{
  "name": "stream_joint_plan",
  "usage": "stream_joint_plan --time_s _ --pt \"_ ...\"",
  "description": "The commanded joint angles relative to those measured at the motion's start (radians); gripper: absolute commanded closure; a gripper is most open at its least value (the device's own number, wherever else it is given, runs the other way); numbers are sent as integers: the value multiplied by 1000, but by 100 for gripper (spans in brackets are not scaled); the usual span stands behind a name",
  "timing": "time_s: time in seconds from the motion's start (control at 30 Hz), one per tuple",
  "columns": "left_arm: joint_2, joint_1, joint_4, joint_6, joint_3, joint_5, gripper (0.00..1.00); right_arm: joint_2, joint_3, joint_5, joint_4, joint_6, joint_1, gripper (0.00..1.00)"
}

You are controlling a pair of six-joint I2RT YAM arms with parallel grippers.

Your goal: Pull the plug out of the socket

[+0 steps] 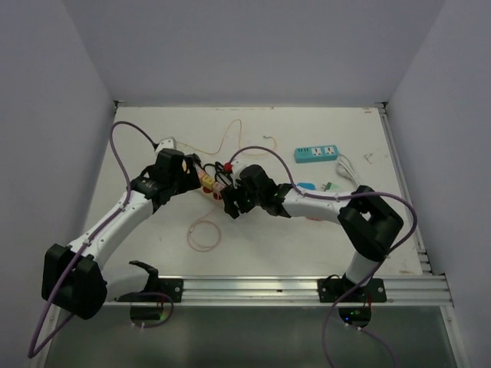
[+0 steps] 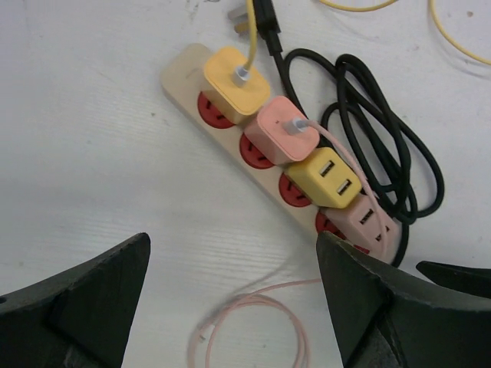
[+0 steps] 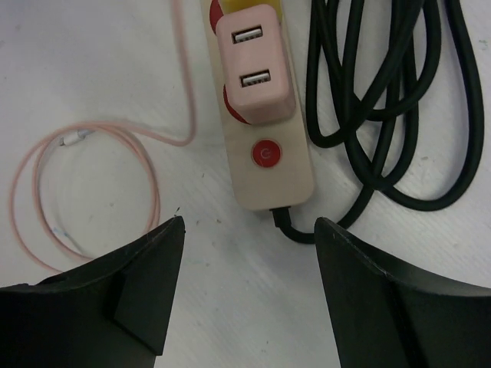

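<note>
A cream power strip (image 2: 182,70) with red sockets lies on the white table, between both grippers in the top view (image 1: 211,186). Four adapters sit in it in a row: yellow (image 2: 230,80), pink (image 2: 285,130), a yellow two-port one (image 2: 330,176) and a pink two-port one (image 2: 364,218). My left gripper (image 2: 234,253) is open and empty, just short of the strip's side. My right gripper (image 3: 249,230) is open and empty, just off the strip's end with the red switch (image 3: 265,154), near the pink two-port adapter (image 3: 253,65).
The strip's black cord (image 3: 399,100) lies coiled beside it. A thin pink cable (image 3: 84,192) loops on the table in front of the strip. A yellow cable (image 1: 222,142) trails toward the back. A blue power strip (image 1: 317,153) lies at the back right.
</note>
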Motion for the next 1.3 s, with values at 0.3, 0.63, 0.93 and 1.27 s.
stream_joint_plan --time_s 0.3,0.63,0.93,1.27 --pt "-62 143 131 184 -114 142 7 209 130 99 78 -106 24 28" --pt "-72 219 148 185 -128 213 7 303 165 93 115 -124 22 42" --pt "-74 225 145 106 -146 248 7 140 -33 107 188 -58 22 100" --pt "-103 222 110 -174 -207 400 13 -90 -263 136 63 -32 86 100"
